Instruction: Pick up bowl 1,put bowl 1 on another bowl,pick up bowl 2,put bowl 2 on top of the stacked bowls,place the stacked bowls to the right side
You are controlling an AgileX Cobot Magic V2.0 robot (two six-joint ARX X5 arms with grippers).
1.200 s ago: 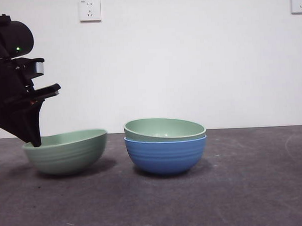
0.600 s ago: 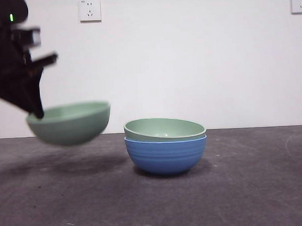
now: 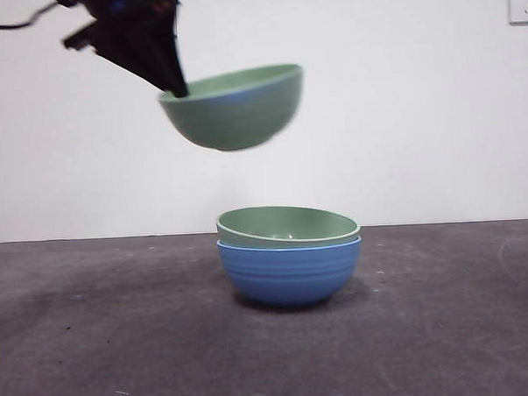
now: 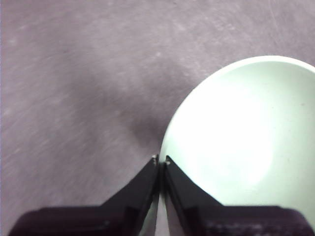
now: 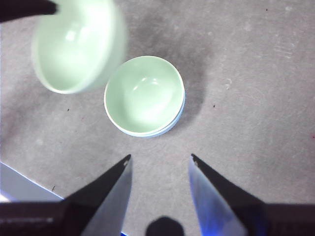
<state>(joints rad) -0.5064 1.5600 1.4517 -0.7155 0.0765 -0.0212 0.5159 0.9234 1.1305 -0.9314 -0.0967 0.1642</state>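
A pale green bowl (image 3: 235, 107) hangs high in the air, tilted, left of and above the stack. My left gripper (image 3: 173, 84) is shut on its left rim; the left wrist view shows the jaws pinching the rim of that bowl (image 4: 246, 142), gripper (image 4: 161, 161). On the table stands the blue ribbed bowl (image 3: 290, 271) with a pale green bowl (image 3: 287, 226) nested inside it. In the right wrist view the stack (image 5: 144, 96) lies below and the carried bowl (image 5: 76, 46) is blurred beside it. My right gripper (image 5: 161, 160) is open, high above the table.
Dark grey table surface (image 3: 445, 330) stretches to both sides of the stack. A white wall with an outlet (image 3: 522, 4) is behind. A pale sheet edge (image 5: 22, 187) shows in the right wrist view.
The left gripper has lifted the green bowl off the table at the left and carried it up and to the right, toward the stack. The stack has not moved.
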